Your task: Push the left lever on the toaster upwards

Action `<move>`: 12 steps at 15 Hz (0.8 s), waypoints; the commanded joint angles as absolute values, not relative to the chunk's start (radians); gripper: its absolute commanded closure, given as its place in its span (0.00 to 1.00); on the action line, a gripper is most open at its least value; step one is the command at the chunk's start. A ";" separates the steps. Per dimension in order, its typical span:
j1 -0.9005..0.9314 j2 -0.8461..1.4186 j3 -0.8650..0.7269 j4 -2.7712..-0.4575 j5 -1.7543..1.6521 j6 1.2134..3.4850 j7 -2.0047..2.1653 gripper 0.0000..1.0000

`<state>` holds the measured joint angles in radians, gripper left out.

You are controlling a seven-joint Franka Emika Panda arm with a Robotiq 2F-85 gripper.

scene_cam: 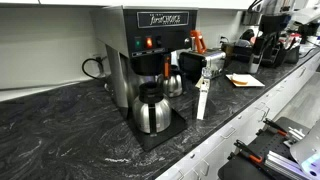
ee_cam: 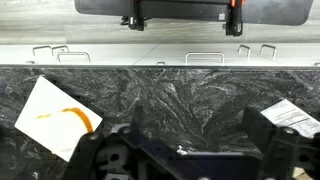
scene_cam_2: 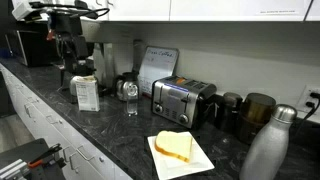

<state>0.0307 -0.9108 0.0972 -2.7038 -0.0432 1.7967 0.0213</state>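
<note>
Sitting on the black marbled countertop (scene_cam_2: 110, 135) close to the back wall, the toaster (scene_cam_2: 183, 100) is turning its shiny metal side and dark end panel toward the camera in an exterior view; its levers are showing too small to make out. A slice of toast (scene_cam_2: 175, 146) is lying on a white napkin (scene_cam_2: 203, 160) just in front of it, nearer the counter's edge. Dark canisters (scene_cam_2: 250, 110) are standing just beside one end of the toaster, with a steel bottle (scene_cam_2: 268, 145) closer to the camera. Past the other end, a small carafe (scene_cam_2: 127, 90) and a white carton (scene_cam_2: 87, 93) are standing near each other. Farther along, the coffee brewer (scene_cam: 145, 50) is carrying a round steel carafe (scene_cam: 152, 110) on its base. In the wrist view the gripper (ee_cam: 190, 145) is hanging above the counter, its dark fingers (ee_cam: 105, 155) standing wide apart with only bare stone between them, the napkin lying off to one side and drawer handles (ee_cam: 205, 58) lining the counter's edge.
</note>
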 commanded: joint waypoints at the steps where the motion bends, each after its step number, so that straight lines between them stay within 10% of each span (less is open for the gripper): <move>1: 0.041 -0.909 0.089 -2.702 -0.050 1.794 0.028 0.00; 12: 0.032 -0.906 0.082 -2.712 -0.055 1.811 0.029 0.00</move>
<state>0.0307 -0.9108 0.0971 -2.7046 -0.0432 1.7972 0.0220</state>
